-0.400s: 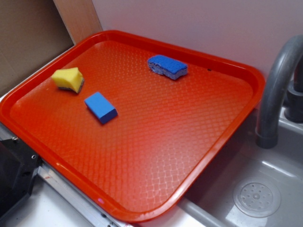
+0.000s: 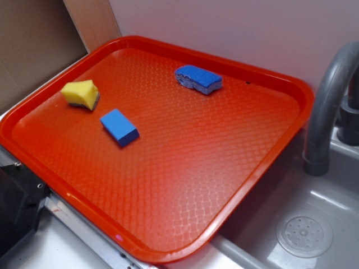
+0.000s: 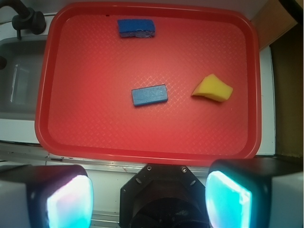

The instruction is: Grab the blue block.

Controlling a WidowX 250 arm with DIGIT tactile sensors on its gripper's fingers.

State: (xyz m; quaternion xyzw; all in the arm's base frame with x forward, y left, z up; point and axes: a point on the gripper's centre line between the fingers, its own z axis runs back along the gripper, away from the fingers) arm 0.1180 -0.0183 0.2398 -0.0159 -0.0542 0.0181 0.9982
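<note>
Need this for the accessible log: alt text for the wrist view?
Top-down view of a red tray holding a blue block at centre, a yellow sponge to its right and a blue sponge near the far edge. The gripper hangs outside the tray's near edge, jaws open.

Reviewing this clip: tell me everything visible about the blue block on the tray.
The blue block is a small solid-blue rectangular piece with flat faces and sharp edges, smooth-looking, perhaps plastic or foam. The wrist view shows faint raised marks on its top face, unreadable. It lies flat on the red tray, near the yellow sponge but apart from it. Nothing touches it except the tray; the tool is open, well away from it.
</note>
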